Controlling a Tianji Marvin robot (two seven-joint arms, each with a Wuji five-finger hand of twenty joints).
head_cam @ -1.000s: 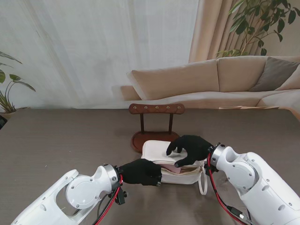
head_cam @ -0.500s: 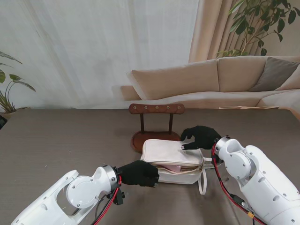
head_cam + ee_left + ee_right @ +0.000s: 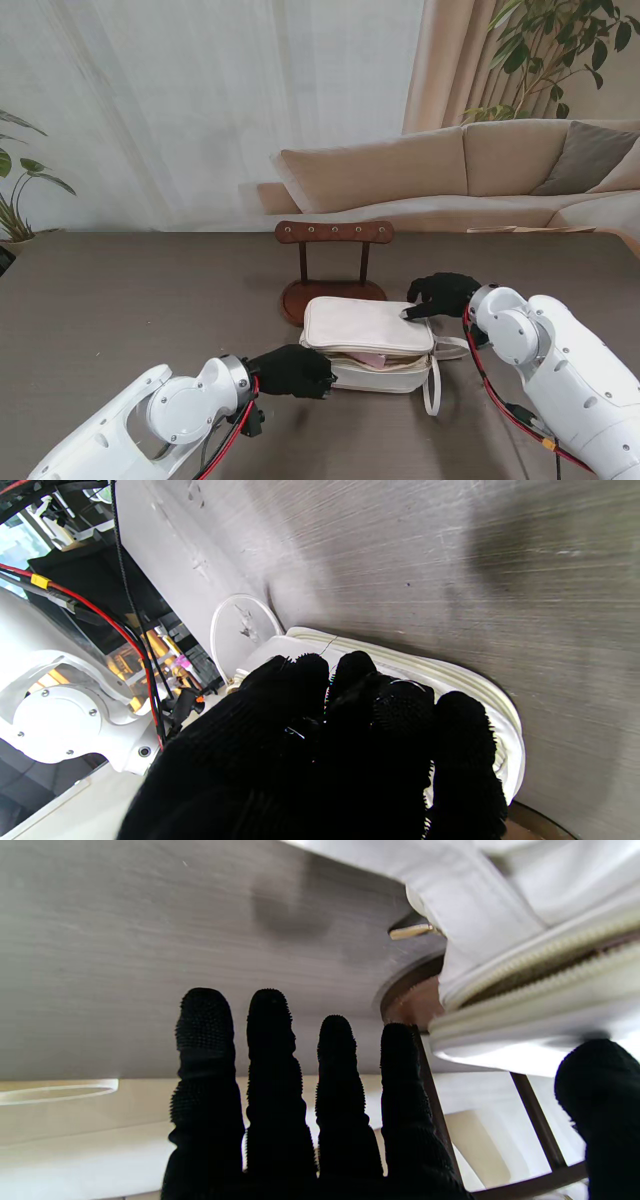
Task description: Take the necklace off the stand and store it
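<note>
The wooden stand [image 3: 335, 232] rises behind the pouch, and nothing hangs from its bar. No necklace shows in any view. A white zip pouch [image 3: 368, 340] lies in front of the stand's base [image 3: 333, 293], its top flap lowered, with a slit of pink lining on the side nearer to me. My left hand [image 3: 290, 372] is shut on the pouch's near left corner; in the left wrist view the black-gloved hand [image 3: 325, 750] covers the pouch's rim [image 3: 480, 690]. My right hand [image 3: 440, 295] is open at the pouch's far right corner, fingers [image 3: 270, 1055] spread beside the pouch [image 3: 525, 940].
The pouch's white wrist strap [image 3: 432, 385] loops off its right end towards me. A sofa [image 3: 470, 175] and curtains lie beyond the table's far edge. Plants stand at the far left [image 3: 15, 205] and far right [image 3: 555, 45].
My right hand has come lower and moved right and farther from me. The flap has dropped lower. My left hand has stayed on the pouch's corner.
</note>
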